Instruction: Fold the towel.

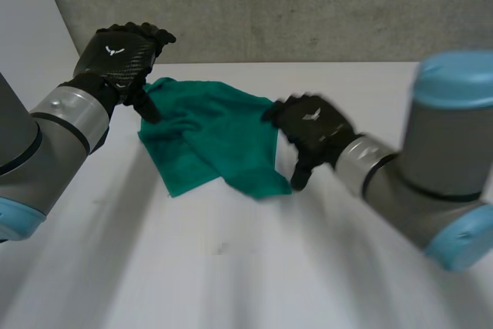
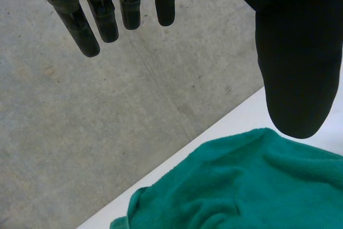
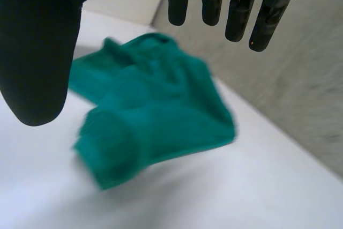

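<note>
A green towel (image 1: pixel 212 136) lies crumpled and partly doubled over at the far middle of the white table (image 1: pixel 231 267). My left hand (image 1: pixel 119 55) hovers over the towel's left far edge, fingers straight, holding nothing. In the left wrist view the towel (image 2: pixel 252 186) lies below the thumb (image 2: pixel 297 68), apart from the fingers (image 2: pixel 107 14). My right hand (image 1: pixel 312 132) is at the towel's right edge, open and empty. In the right wrist view the towel (image 3: pixel 155 111) lies under the straight fingers (image 3: pixel 236 9) and beside the thumb (image 3: pixel 43 52).
A grey concrete wall (image 1: pixel 308 5) rises right behind the table's far edge, close to the towel. White tabletop stretches in front of the towel and to the right of it.
</note>
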